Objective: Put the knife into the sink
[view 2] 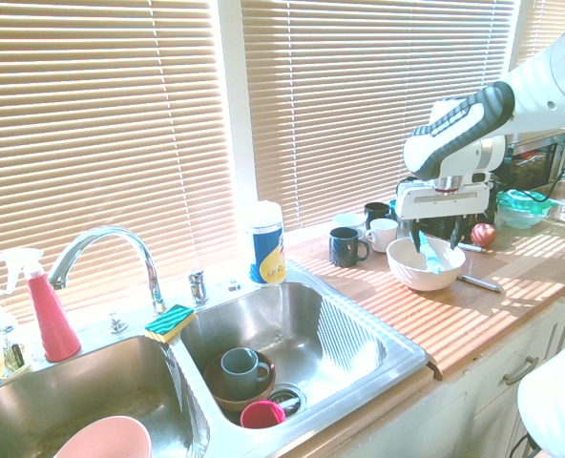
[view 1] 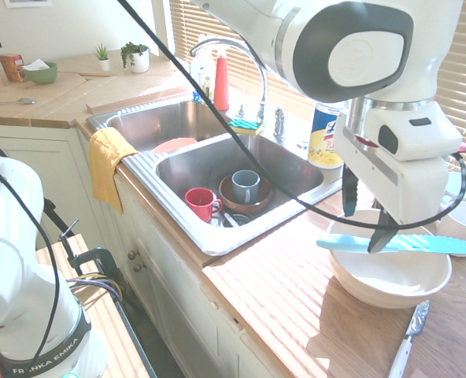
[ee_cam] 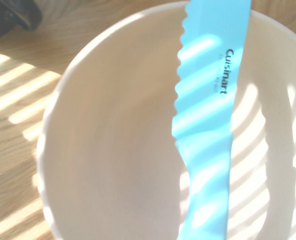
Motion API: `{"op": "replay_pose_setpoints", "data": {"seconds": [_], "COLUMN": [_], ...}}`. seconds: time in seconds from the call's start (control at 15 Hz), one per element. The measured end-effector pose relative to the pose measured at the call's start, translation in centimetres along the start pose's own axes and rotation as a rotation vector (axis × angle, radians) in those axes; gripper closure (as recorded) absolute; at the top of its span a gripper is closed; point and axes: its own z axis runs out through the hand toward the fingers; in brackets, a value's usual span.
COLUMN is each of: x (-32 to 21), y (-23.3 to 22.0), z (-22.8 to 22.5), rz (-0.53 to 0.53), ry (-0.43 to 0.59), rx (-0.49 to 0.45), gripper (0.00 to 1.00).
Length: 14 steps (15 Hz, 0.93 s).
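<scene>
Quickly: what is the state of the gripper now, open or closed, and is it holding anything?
Gripper: open, holding nothing; its fingers hang over the turquoise knife, which lies across the white bowl.

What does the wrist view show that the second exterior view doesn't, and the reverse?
Only the wrist view: the Cuisinart print and wavy edge on the turquoise knife.

Only the second exterior view: the double sink with its faucet, the mugs in the basin, the blue-and-yellow canister, and the gripper with fingers open over the bowl.

Both: the knife lying across the white bowl on the wooden counter.
</scene>
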Motion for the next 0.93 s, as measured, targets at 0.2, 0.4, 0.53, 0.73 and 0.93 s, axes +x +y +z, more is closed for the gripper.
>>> {"op": "replay_pose_setpoints", "data": {"seconds": [0.2,0.4,0.53,0.73,0.93], "x": [0.6,0.8,1.0,1.4,1.6], "y": [-0.1,-0.6,-0.9,-0.9,-0.9], "z": [1.2,2.2,2.9,3.6,3.9], "rz": [0.007,0.009,0.01,0.01,0.014], "ry": [0.002,0.01,0.012,0.002,-0.008], "rx": [-0.002,0.014,0.024,0.031,0.041], "gripper": [0.0,1.0,1.0,1.0,1.0]}}
